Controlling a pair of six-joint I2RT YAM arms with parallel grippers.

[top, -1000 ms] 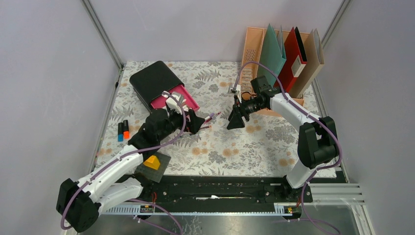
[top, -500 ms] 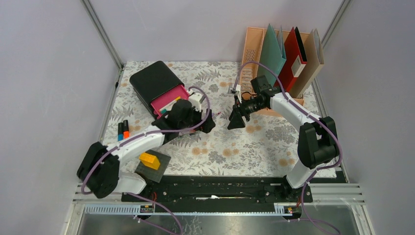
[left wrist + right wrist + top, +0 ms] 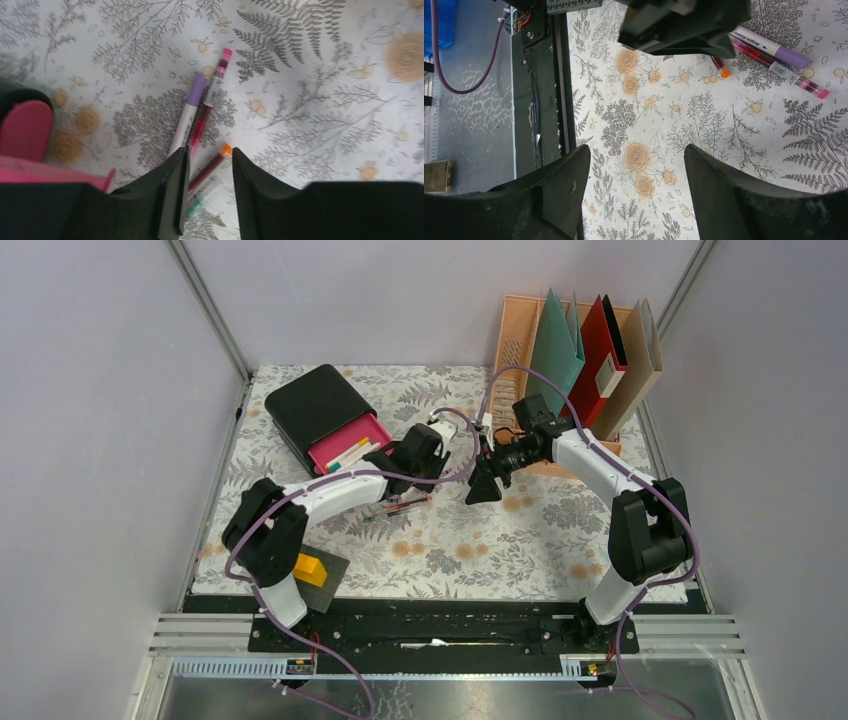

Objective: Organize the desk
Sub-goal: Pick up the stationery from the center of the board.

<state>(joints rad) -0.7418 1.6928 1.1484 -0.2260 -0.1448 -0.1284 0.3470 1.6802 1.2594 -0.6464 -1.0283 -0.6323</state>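
Only in the left wrist view are the left gripper's (image 3: 209, 150) jaws seen parted, astride an orange-capped pen (image 3: 212, 162) lying beside a purple marker (image 3: 192, 97). The right gripper (image 3: 636, 147) is spread wide above the desk (image 3: 520, 540), whose fern-and-flower cloth is enclosed by grey walls. The marker's print cannot be read.

Top view: bright, even, diffuse light from overhead, no glare. Short soft shadows lie under both arms (image 3: 330, 490) on the patterned surface (image 3: 520, 540). Focus is sharp throughout; the side walls (image 3: 100, 440) lean outward toward the frame edges.

Left wrist view: dimmer and slightly warm. The whole frame is soft, with the print and pens (image 3: 204, 114) blurred. The left fingers (image 3: 170, 200) are near-black with little detail.

Right wrist view: brighter, crisp print. The right fingers (image 3: 549, 200) are dark, with soft edges close to the lens.
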